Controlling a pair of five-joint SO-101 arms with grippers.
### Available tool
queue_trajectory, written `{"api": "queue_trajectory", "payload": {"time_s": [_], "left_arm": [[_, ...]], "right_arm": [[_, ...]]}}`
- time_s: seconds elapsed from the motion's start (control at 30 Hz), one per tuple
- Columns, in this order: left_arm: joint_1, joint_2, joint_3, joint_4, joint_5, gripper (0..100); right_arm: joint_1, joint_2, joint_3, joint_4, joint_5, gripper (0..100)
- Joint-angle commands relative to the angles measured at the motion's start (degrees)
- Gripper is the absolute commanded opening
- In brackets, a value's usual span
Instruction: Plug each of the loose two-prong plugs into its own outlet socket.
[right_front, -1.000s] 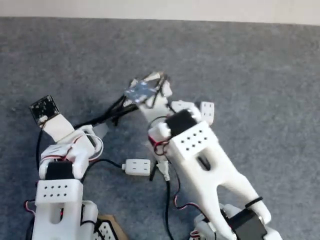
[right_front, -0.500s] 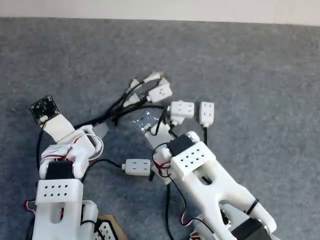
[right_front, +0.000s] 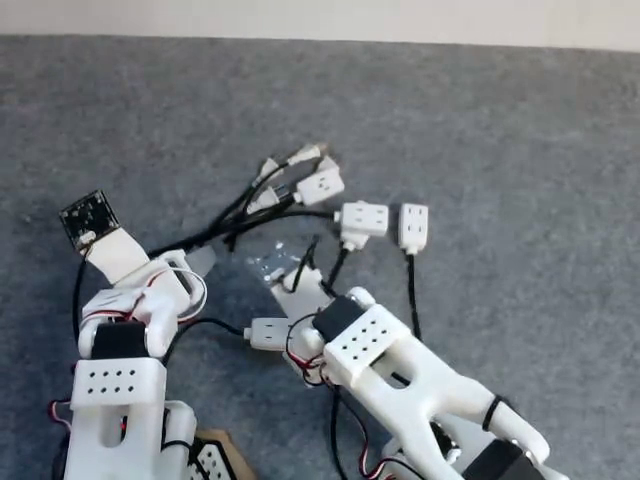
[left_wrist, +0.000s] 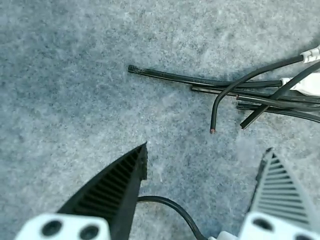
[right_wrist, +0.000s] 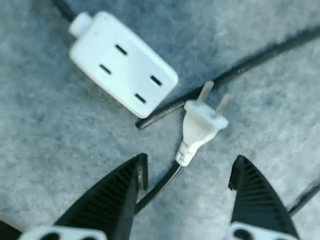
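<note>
Grey felt tabletop (right_wrist: 45, 145) is bearing a white two-prong plug (right_wrist: 202, 125) beside a white rectangular outlet socket (right_wrist: 122, 62); the right gripper (right_wrist: 190, 162) is hovering wide open and empty over the plug, and the left gripper (left_wrist: 207, 150) is gaping empty near black cables (left_wrist: 200, 80).

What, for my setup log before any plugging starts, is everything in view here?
Outlet sockets: four, white, spread across the table's middle.
Two-prong plugs: about three, white, in the far cable cluster; one more lies beside a socket block.
Cables: several, black, running from the cluster toward the arms.
Table: one, grey, carpet-like.
Brown piece: one, at the near edge.
Left gripper: open, over loose cable ends.
Right gripper: open, over the lone plug.
</note>
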Motion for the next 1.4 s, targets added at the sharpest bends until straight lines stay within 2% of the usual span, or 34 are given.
{"api": "queue_trajectory", "payload": {"time_s": [0.0, 0.13, 0.27, 0.37, 0.57, 0.73, 0.9, 1.0, 1.1, 1.37], "left_arm": [[0.0, 0.3, -2.5, -0.7, 0.7, 35], [0.0, 0.3, -2.5, -0.7, 0.7, 35], [0.0, 0.3, -2.5, -0.7, 0.7, 35], [0.0, 0.3, -2.5, -0.6, 0.7, 35], [0.0, 0.3, -2.5, -0.5, 0.7, 35], [0.1, 0.3, -2.5, -0.6, 0.7, 35], [0.1, 0.3, -2.5, -0.6, 0.7, 35], [0.1, 0.3, -2.5, -0.6, 0.7, 35], [0.1, 0.3, -2.5, -0.5, 0.7, 35], [0.2, 0.3, -2.5, -0.6, 0.7, 35]], "right_arm": [[-0.1, -1.8, 0.5, -1.0, -2.4, 25.0], [-0.1, -1.7, 0.7, -0.9, -3.3, 25.0], [-0.1, -0.6, 0.5, -1.6, -10.3, 25.0], [-0.1, 4.3, 0.2, -5.1, -10.5, 25.0], [-0.1, 14.2, -1.7, -5.8, -10.5, 24.3], [-0.1, 17.0, -2.5, -5.8, -10.5, 11.2], [-0.1, 16.7, -2.5, -6.5, -10.4, 9.4], [0.2, 17.1, -2.4, -10.7, -10.4, 8.0], [2.9, 16.7, -2.4, -13.5, -10.7, 4.3], [16.1, 16.7, -2.5, -15.5, -10.8, 4.0]]}}
